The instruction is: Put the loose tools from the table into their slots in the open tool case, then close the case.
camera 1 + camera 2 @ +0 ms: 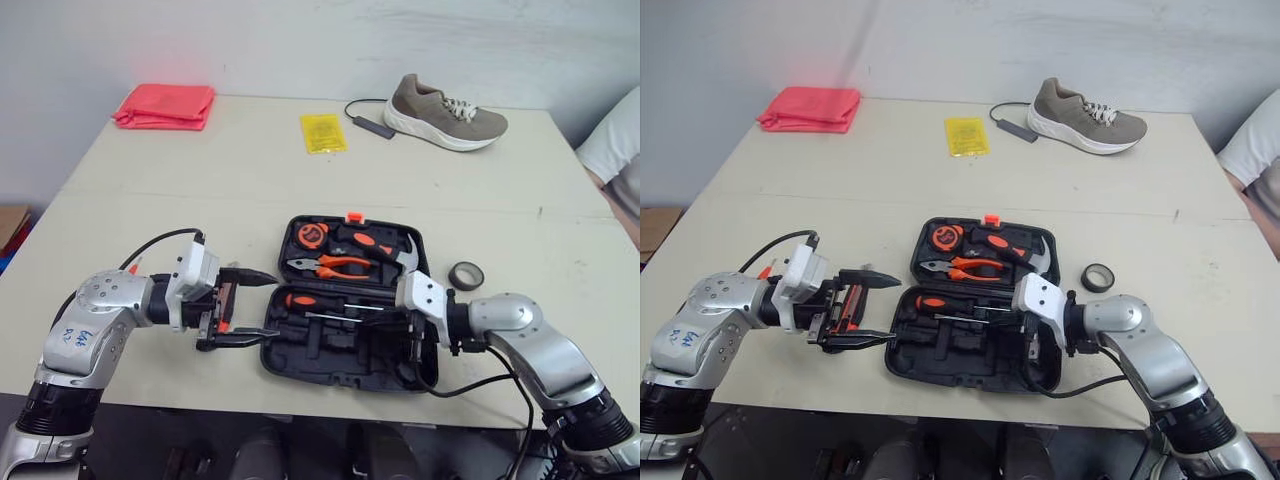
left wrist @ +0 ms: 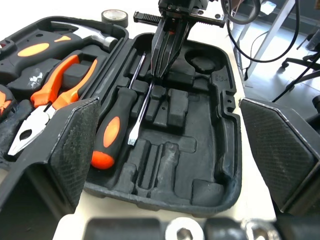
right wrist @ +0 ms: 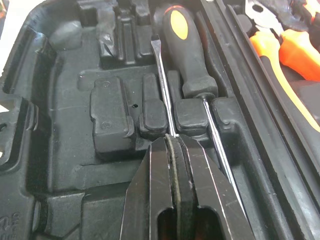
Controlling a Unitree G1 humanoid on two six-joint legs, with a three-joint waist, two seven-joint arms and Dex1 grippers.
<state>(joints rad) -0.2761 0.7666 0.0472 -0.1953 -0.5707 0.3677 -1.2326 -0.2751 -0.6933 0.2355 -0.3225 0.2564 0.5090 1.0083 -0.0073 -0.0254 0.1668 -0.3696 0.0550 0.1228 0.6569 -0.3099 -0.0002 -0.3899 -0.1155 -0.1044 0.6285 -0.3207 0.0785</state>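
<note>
Right claw (image 3: pixel 172 142) pinched shut on thin steel flat-tipped shaft (image 3: pixel 161 75), resting in black moulded tool case (image 1: pixel 340 367) beside orange-black screwdriver (image 3: pixel 186 50), left claw (image 1: pixel 272 306) open beside case

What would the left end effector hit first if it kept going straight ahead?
Probably the right end effector, over the tool case; the left end effector sits just outside it. It should clear the rim and the orange-handled screwdriver; exact height unclear.

light: bright, even, diffuse | shadows: soft, faint under shoe (image 1: pixel 445 112) | glare: glint on pliers (image 2: pixel 37 115)
</note>
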